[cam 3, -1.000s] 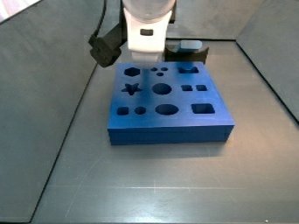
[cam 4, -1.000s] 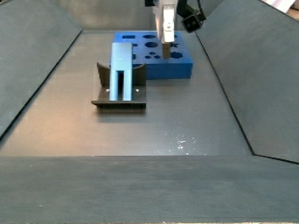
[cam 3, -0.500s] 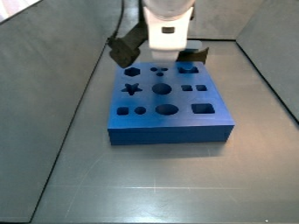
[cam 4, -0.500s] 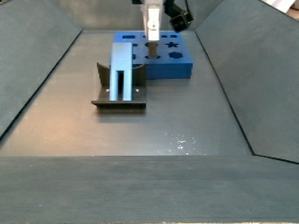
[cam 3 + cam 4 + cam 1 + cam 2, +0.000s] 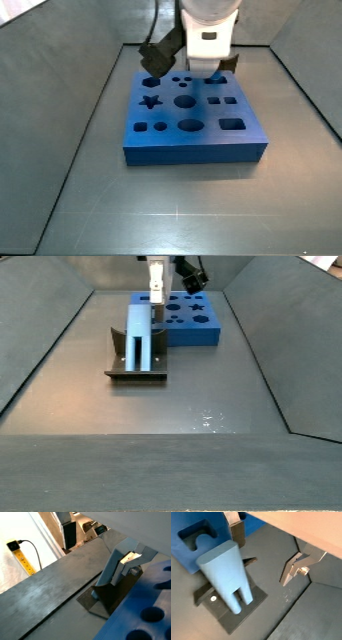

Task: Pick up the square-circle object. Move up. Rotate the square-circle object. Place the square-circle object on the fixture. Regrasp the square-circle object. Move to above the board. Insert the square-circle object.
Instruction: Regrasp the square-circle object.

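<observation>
Hovering over the board's (image 5: 187, 318) far end, the gripper (image 5: 156, 311) is seen carrying nothing; its jaws are parted. Just below and ahead of it, the square-circle object (image 5: 140, 336) is propped upright on the fixture (image 5: 136, 373), presumably for a regrasp.

Robot lab test cell — bare grey floor (image 5: 201, 386) boxed in by grey panel walls (image 5: 40, 346), no household items. Blue board (image 5: 191, 115) with cut-out shapes and a dark fixture (image 5: 138, 364) bolted on a base plate. White gripper (image 5: 205, 66) hangs over the board. Beyond the wall — yellow strip and cable.
</observation>
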Available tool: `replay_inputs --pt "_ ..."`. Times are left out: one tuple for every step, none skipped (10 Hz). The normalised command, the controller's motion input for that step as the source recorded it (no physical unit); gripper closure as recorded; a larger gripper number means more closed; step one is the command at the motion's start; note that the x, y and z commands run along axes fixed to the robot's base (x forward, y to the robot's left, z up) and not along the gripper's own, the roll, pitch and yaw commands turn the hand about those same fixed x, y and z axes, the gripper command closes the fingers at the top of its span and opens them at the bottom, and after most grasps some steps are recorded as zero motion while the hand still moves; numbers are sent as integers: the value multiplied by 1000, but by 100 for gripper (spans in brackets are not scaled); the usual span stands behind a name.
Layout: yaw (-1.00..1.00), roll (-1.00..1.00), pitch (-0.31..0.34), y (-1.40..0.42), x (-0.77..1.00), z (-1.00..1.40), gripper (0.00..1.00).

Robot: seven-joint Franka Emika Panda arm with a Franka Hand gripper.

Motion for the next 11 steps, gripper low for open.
replay_inputs --pt "-3 105 135 -13 902 -44 0" --pt "28 108 148 -14 793 -33 0" --pt "50 111 154 -14 716 -32 0" --pt "73 112 152 -16 617 -31 0" --pt "86 108 147 -21 547 -32 0" --pt "96 106 141 -23 477 -26 0" --pt "102 105 137 -27 405 -22 0" --pt "110 103 133 -29 314 -24 0" --pt "110 99 126 -30 252 -21 0" --pt "109 101 126 -31 168 -22 0" --pt "0 0 0 0 0 0 100"
